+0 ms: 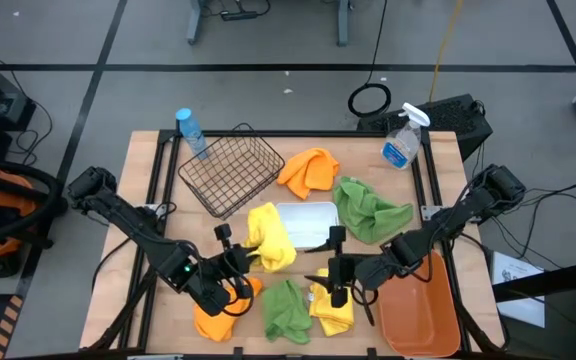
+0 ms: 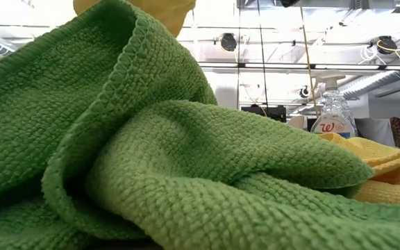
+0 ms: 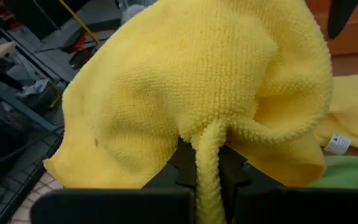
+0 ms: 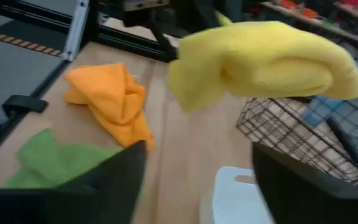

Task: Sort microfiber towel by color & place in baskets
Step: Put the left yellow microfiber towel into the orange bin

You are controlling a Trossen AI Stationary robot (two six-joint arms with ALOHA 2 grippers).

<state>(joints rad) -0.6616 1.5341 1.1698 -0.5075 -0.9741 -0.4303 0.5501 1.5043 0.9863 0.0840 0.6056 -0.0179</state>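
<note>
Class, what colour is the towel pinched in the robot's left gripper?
Yellow towel in the left gripper; left wrist view shows it best.

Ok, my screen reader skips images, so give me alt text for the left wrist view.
The left end effector is shut on a bunched yellow towel that fills most of the view. Part of another yellow towel lies beyond it, above a green one.

A clear spray bottle with a white trigger head is seen standing upright near the far right corner of the wooden table; in the low view it is shown with a red script label. A blue-capped water bottle is placed near the far left corner. A coiled black cable is laid on the grey floor beyond the table.
</note>
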